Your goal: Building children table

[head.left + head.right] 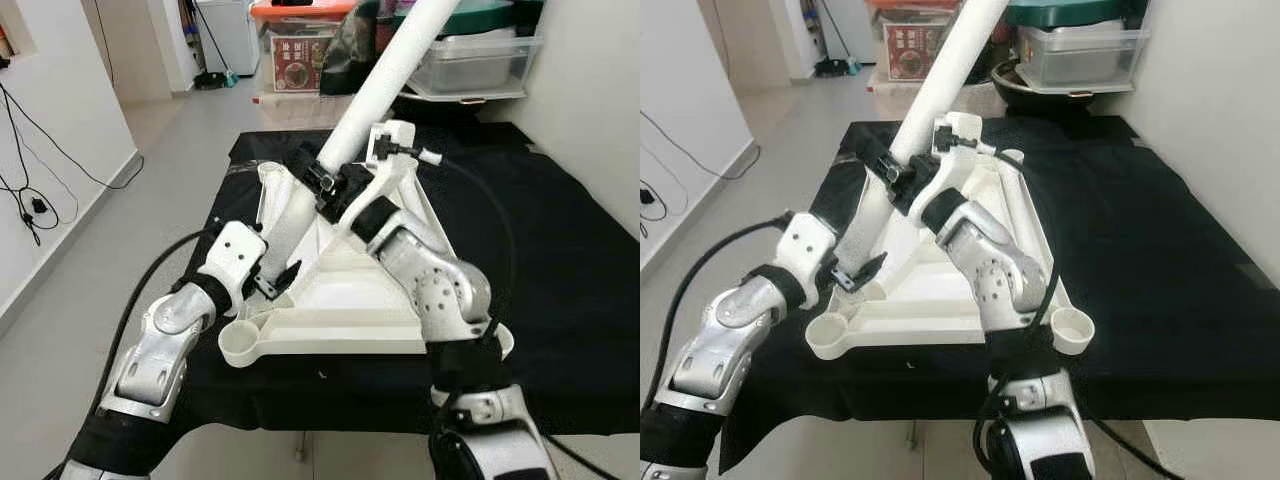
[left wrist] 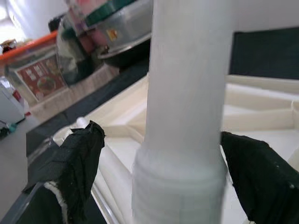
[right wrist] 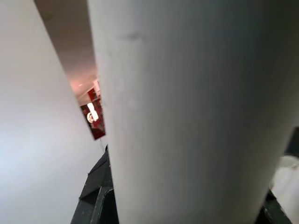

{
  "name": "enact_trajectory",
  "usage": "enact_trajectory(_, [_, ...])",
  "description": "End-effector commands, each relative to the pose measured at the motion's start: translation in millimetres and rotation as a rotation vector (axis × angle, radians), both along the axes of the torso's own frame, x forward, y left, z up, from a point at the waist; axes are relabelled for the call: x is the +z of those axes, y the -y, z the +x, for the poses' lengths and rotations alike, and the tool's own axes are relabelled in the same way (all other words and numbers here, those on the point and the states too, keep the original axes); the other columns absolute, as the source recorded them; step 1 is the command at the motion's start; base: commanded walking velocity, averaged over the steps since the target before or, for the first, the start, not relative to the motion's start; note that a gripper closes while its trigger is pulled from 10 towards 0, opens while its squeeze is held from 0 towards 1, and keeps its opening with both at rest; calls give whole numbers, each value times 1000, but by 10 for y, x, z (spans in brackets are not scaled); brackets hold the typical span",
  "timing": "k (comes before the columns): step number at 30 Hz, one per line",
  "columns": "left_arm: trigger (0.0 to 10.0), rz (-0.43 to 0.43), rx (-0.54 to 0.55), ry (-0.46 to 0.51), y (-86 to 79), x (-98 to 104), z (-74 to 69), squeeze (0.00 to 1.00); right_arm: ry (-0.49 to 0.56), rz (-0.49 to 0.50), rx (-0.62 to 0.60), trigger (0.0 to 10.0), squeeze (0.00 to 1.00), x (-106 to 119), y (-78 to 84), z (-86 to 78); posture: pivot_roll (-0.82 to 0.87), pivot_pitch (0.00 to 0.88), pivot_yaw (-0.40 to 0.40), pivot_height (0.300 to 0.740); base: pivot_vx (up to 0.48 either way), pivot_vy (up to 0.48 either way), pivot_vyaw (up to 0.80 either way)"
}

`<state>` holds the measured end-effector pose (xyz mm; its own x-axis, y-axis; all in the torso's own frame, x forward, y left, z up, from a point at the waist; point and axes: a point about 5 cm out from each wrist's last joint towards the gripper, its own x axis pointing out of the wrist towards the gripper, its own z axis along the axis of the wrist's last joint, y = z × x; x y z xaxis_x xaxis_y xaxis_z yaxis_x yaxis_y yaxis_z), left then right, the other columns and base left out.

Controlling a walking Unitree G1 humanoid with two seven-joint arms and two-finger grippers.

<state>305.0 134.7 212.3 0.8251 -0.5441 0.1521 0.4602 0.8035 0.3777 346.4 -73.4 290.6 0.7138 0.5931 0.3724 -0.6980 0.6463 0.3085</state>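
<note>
White table leg (image 1: 395, 75) tilted over square tabletop (image 1: 350, 300) on black-clothed counter (image 1: 560, 300), right tool (image 1: 330, 180) clamped on leg, left tool (image 2: 159, 172) spread wide around leg's base in wrist view, leg's top cut off.

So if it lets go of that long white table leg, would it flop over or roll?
The leg looks stiff: it stays straight while leaning. It's round and smooth, so it could roll on the black cloth. It probably would tip: it slants from the white tabletop, with the right gripper around it.
</note>
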Motion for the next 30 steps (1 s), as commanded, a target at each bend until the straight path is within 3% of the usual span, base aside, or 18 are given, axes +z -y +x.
enact_trajectory(1, [10000,-17,-13,-5,-59,47,-103,1000,40,-14,-97,0,0,90,202,85,42,0,30,740,0,0,0])
enact_trajectory(2, [10000,-17,-13,-5,-59,47,-103,1000,40,-14,-97,0,0,90,202,85,42,0,30,740,0,0,0])
enact_trajectory(3, [10000,-42,-12,-5,-79,79,-164,1000,50,-25,-164,0,0,140,374,145,49,0,24,740,0,0,0])
enact_trajectory(4, [10000,-42,-12,-5,-79,79,-164,1000,50,-25,-164,0,0,140,374,145,49,0,24,740,0,0,0])
enact_trajectory(5, [10000,-54,-16,-9,-100,95,-222,1000,61,-33,-225,0,0,194,546,194,48,0,23,740,0,0,0])
enact_trajectory(6, [10000,-66,-9,-23,-133,73,-279,271,77,-63,-297,0,0,245,752,231,53,0,16,740,0,0,0])
enact_trajectory(7, [10000,-66,-9,-23,-133,73,-279,271,77,-63,-297,0,0,245,752,231,53,0,16,740,0,0,0])
enact_trajectory(8, [10000,-68,6,-32,-160,49,-314,0,87,-87,-348,0,0,278,899,248,55,0,13,740,0,0,0])
enact_trajectory(9, [10000,-43,60,-52,-214,-19,-322,0,93,-130,-398,0,0,281,1034,259,53,0,9,740,0,0,0])
enact_trajectory(10, [10000,-43,60,-52,-214,-19,-322,0,93,-130,-398,0,0,281,1034,259,53,0,9,740,0,0,0])
enact_trajectory(12, [10000,-27,176,-76,-315,-138,-324,0,94,-215,-458,0,0,227,1185,260,53,0,4,740,0,0,0])
enact_trajectory(15, [10000,-55,221,-93,-337,-179,-336,0,67,-233,-481,0,0,172,1216,263,45,0,2,740,0,0,0])
enact_trajectory(16, [10000,-96,252,-114,-326,-214,-360,0,35,-248,-495,2471,0,87,1192,266,44,0,1,740,0,0,0])
enact_trajectory(17, [10000,-96,252,-114,-326,-214,-360,0,35,-248,-495,2471,0,87,1192,266,44,0,1,740,0,0,0])
enact_trajectory(18, [10000,-132,271,-140,-291,-257,-384,0,3,-254,-514,10000,0,-4,1132,264,46,0,-2,740,0,0,0])
enact_trajectory(21, [10000,-109,321,-192,-228,-380,-413,0,-38,-223,-551,10000,0,-142,982,259,54,0,-5,740,0,0,0])
enact_trajectory(26, [10000,-32,370,-190,-243,-458,-403,0,-53,-182,-615,10000,0,-179,961,260,58,0,-10,740,0,-338,0])
enact_trajectory(30, [10000,-66,395,-180,-277,-416,-364,0,-60,-163,-631,10000,0,-207,962,252,57,0,-9,740,0,-480,0])
